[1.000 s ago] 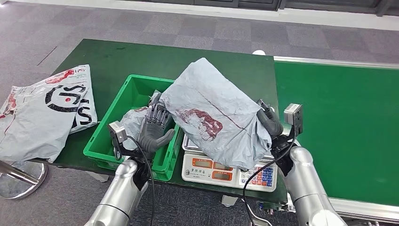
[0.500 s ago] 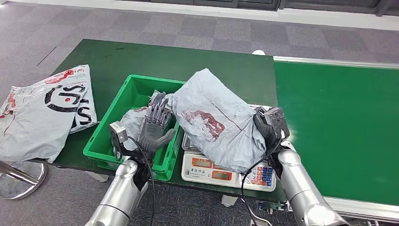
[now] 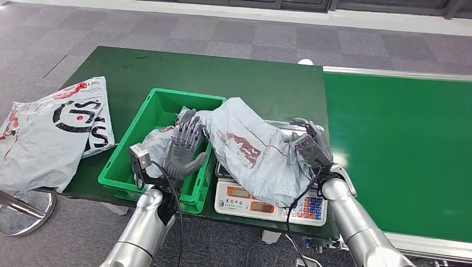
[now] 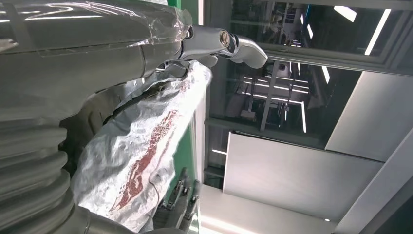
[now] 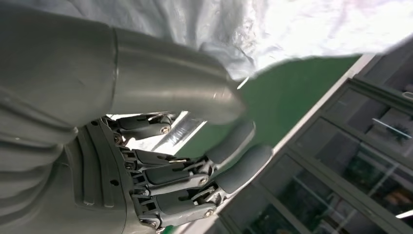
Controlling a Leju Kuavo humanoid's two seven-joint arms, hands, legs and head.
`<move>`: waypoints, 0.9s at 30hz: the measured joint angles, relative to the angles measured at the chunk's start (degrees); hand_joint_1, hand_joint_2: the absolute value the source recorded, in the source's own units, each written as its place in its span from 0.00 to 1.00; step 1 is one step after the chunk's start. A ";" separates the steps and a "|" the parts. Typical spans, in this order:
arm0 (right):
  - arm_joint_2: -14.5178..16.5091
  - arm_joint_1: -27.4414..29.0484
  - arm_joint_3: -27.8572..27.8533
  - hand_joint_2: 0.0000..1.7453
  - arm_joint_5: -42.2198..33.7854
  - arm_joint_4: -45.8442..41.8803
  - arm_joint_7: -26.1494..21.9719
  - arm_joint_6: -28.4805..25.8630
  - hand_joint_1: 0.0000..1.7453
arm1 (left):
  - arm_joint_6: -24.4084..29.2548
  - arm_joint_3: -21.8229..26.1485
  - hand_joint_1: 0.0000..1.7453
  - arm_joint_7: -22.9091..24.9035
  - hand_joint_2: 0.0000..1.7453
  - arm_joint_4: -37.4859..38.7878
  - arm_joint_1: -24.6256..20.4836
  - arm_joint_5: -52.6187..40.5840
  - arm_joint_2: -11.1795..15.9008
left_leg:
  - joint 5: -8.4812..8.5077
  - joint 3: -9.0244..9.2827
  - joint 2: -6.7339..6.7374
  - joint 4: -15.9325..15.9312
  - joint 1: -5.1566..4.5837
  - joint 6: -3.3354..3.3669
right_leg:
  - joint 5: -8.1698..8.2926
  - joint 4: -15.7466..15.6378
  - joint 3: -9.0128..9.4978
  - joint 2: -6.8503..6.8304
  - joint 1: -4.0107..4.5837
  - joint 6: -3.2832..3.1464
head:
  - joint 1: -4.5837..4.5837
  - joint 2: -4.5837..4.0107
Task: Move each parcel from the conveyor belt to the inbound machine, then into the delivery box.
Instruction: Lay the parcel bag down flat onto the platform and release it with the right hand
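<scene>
A crumpled grey parcel with a red mark lies across the weighing scale, its left end hanging over the rim of the green box. My right hand is at the parcel's right end. In the right wrist view the parcel lies against the thumb's back, and nothing sits between the thumb and the spread fingers. My left hand stands upright in the box with its fingers straight, its palm beside the parcel. A second grey parcel lies in the box behind it.
A large white bag with black lettering hangs over the dark green table's left edge. The green conveyor belt runs along the right, beside the scale. The table's far part lies behind the box.
My right hand has come down and to the left, and the parcel has sunk from a raised tilt to lying flat on the scale. The left hand has not moved.
</scene>
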 joint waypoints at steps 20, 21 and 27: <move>-3.55 9.77 -0.66 1.00 6.97 -18.21 3.89 0.59 0.00 | 5.51 -0.42 0.00 0.00 1.00 -0.60 0.43 -1.63 1.13 | -0.06 0.01 0.03 0.00 0.01 -0.05 | -0.03 -0.01 -0.05 0.05 0.01 -0.03 | 0.01 0.00; -3.59 10.69 -1.28 1.00 7.52 -19.75 4.04 0.75 0.00 | 8.00 -0.42 0.00 0.00 1.00 -1.11 0.69 -2.19 1.27 | -0.06 -0.01 0.05 0.00 0.01 -0.05 | -0.03 0.00 -0.08 0.08 0.01 -0.04 | 0.00 0.00; -3.68 15.69 -6.82 1.00 5.80 -30.26 1.43 -0.29 0.00 | 25.80 -2.28 0.00 -0.03 1.00 -7.63 1.22 -5.37 2.82 | -0.04 -0.14 0.06 0.01 0.01 -0.08 | 0.00 0.03 -0.23 0.11 0.01 -0.06 | 0.00 0.01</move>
